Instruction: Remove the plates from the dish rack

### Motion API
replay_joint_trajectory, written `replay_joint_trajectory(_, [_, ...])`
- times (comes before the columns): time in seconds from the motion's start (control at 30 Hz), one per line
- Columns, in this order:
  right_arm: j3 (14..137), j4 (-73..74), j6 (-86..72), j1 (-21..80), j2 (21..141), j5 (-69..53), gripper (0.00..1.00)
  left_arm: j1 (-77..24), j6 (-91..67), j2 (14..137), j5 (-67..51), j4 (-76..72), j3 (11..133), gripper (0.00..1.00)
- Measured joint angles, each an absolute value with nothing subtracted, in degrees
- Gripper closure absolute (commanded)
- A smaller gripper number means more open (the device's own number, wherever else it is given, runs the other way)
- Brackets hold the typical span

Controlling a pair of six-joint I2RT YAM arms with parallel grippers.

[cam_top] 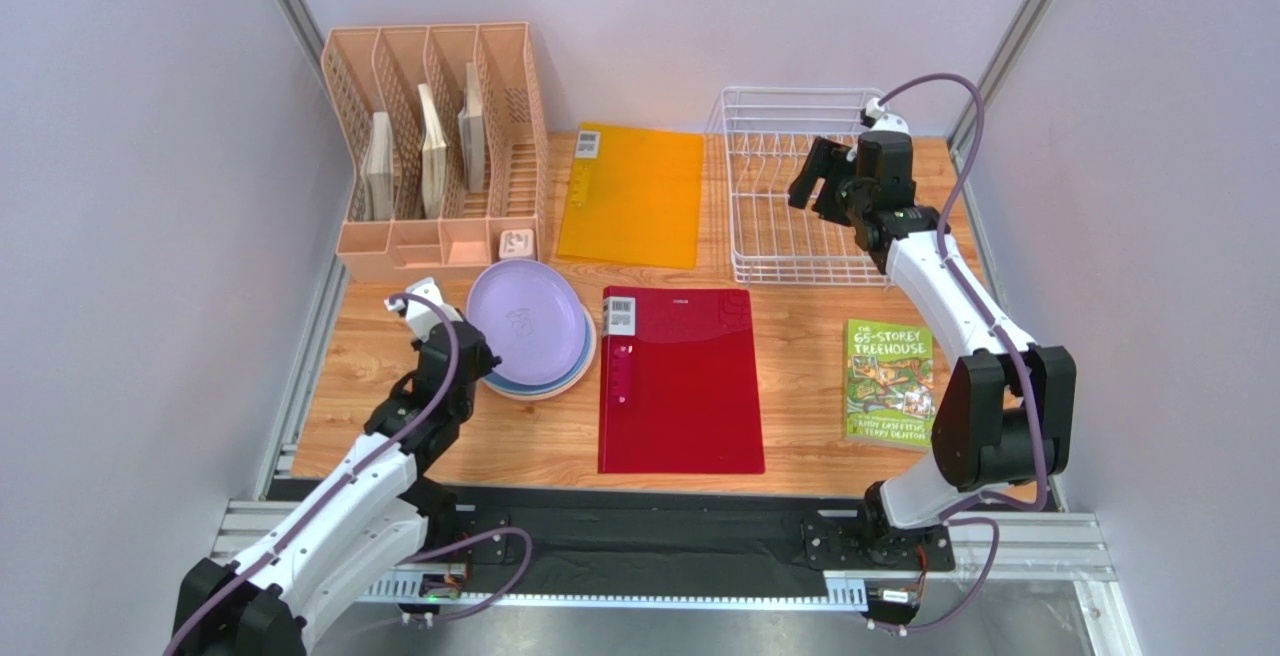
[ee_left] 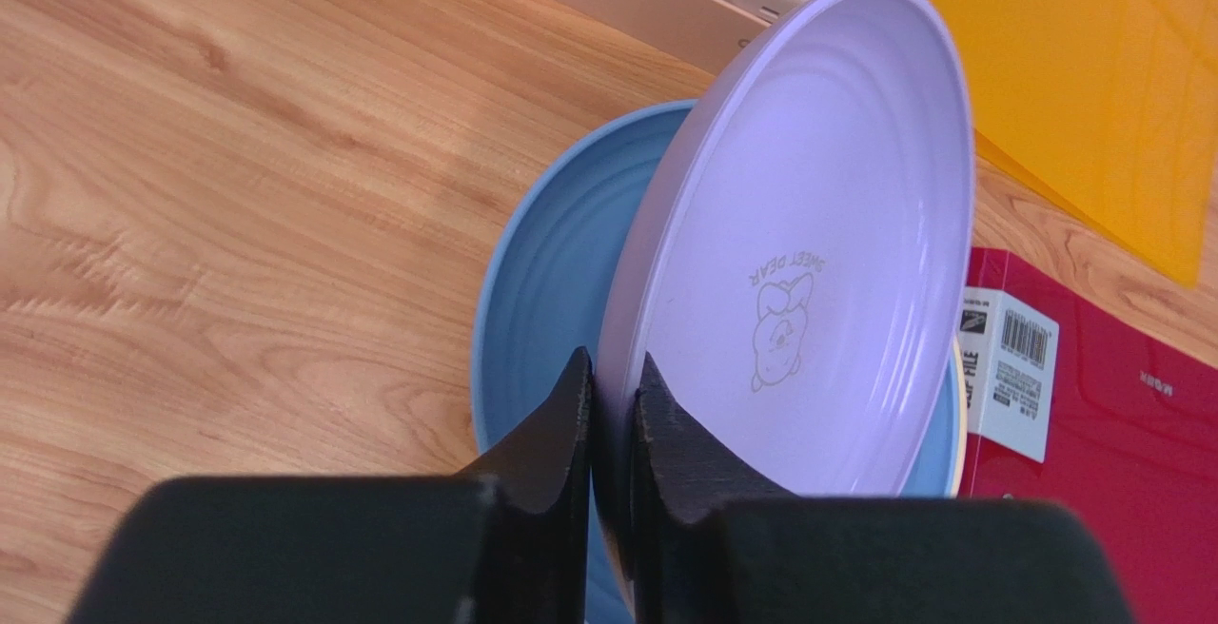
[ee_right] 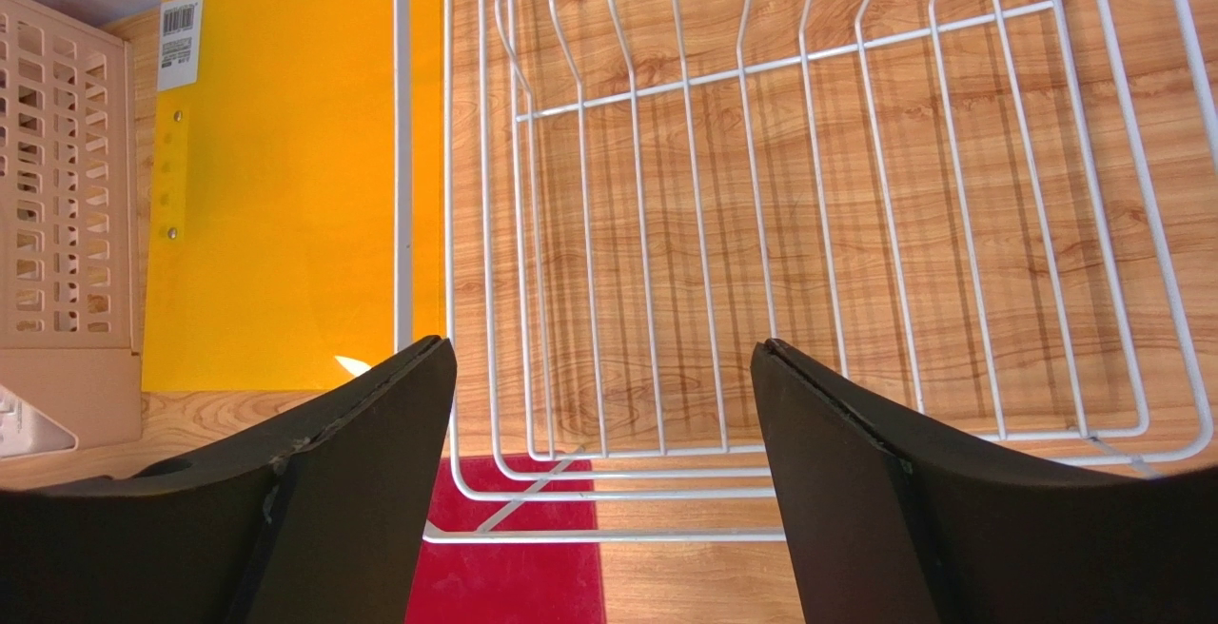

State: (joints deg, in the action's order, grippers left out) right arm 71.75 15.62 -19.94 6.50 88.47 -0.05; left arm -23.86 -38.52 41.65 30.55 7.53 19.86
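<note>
The lavender plate [cam_top: 522, 317] [ee_left: 815, 225] is tilted up on its edge over a light blue plate [cam_top: 567, 380] [ee_left: 551, 268]. A thin pale yellow rim [ee_left: 955, 375] shows beneath the blue plate; no pink plate is in view. My left gripper [cam_top: 475, 356] [ee_left: 612, 360] is shut on the lavender plate's near rim. The white wire dish rack [cam_top: 781, 278] [ee_right: 744, 68] at the back right holds no plates. My right gripper [cam_top: 813, 176] [ee_right: 601, 346] is open and empty, hovering over the middle of the rack.
A peach file organizer [cam_top: 436, 131] stands at the back left. An orange folder [cam_top: 631, 191] [ee_right: 286, 196] lies beside the rack. A red folder [cam_top: 679, 379] [ee_left: 1130, 439] lies right of the plates, and a green book [cam_top: 890, 382] lies at the right.
</note>
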Motion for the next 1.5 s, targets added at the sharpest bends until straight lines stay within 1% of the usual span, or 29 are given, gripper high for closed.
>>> replay_joint_trajectory(0.03, [71.7, 15.6, -19.8, 6.5, 88.4, -0.1, 0.18, -23.9, -38.6, 41.8, 30.6, 7.4, 19.8, 0.75])
replay_joint_trajectory(0.07, [71.7, 15.6, -19.6, 6.5, 88.5, 0.2, 0.18, -23.9, -38.7, 42.1, 30.5, 7.4, 19.8, 0.70])
replay_joint_trajectory(0.1, [71.7, 15.6, -19.6, 6.5, 88.5, 0.4, 0.18, -23.9, -38.7, 42.2, 30.6, 7.4, 19.7, 0.62])
replay_joint_trajectory(0.13, [71.7, 15.6, -19.5, 6.5, 88.5, 0.6, 0.18, -23.9, -38.8, 42.4, 30.5, 7.4, 19.7, 0.59])
replay_joint_trajectory(0.17, [71.7, 15.6, -19.5, 6.5, 88.5, 0.6, 0.18, -23.9, -38.6, 42.5, 30.5, 7.5, 19.6, 0.52])
replay_joint_trajectory(0.23, [71.7, 15.6, -19.4, 6.5, 88.5, 0.8, 0.18, -23.9, -38.6, 42.5, 30.5, 7.5, 19.4, 0.46])
replay_joint_trajectory(0.27, [71.7, 15.6, -19.4, 6.5, 88.6, 0.9, 0.18, -23.9, -38.6, 42.5, 30.4, 7.6, 19.4, 0.41])
replay_joint_trajectory(0.37, [71.7, 15.6, -19.3, 6.5, 89.0, 0.9, 0.18, -23.9, -38.7, 42.5, 30.3, 7.7, 19.4, 0.35])
replay_joint_trajectory(0.5, [71.7, 15.6, -19.2, 6.5, 89.7, 1.0, 0.18, -23.9, -38.5, 42.0, 30.3, 8.3, 19.4, 0.32])
replay_joint_trajectory(0.57, [71.7, 15.7, -19.1, 6.5, 89.9, 1.0, 0.16, -23.9, -38.1, 41.4, 30.3, 8.8, 19.5, 0.29])
replay_joint_trajectory(0.7, [71.7, 15.5, -18.2, 6.5, 89.9, 1.5, 0.12, -23.9, -36.3, 39.9, 30.0, 9.7, 20.4, 0.26])
replay_joint_trajectory(0.8, [71.7, 15.0, -17.3, 6.5, 89.9, 1.7, 0.11, -23.9, -33.9, 39.0, 29.6, 9.9, 22.2, 0.25])
replay_joint_trajectory(1.0, [70.0, 11.3, -15.2, 6.5, 89.2, 1.5, 0.10, -23.9, -28.4, 37.9, 28.8, 9.9, 26.3, 0.24])
replay_joint_trajectory(1.27, [66.1, 7.3, -11.2, 7.5, 86.5, 1.4, 0.06, -23.9, -19.3, 39.8, 24.2, 9.4, 34.9, 0.24])
replay_joint_trajectory(1.37, [64.9, 5.8, -9.8, 8.5, 84.5, 1.5, 0.05, -23.9, -15.9, 41.6, 22.9, 9.2, 39.6, 0.24])
replay_joint_trajectory(1.5, [63.5, 4.8, -9.0, 9.3, 81.3, 1.5, 0.05, -23.9, -13.0, 42.0, 21.8, 8.3, 41.8, 0.24])
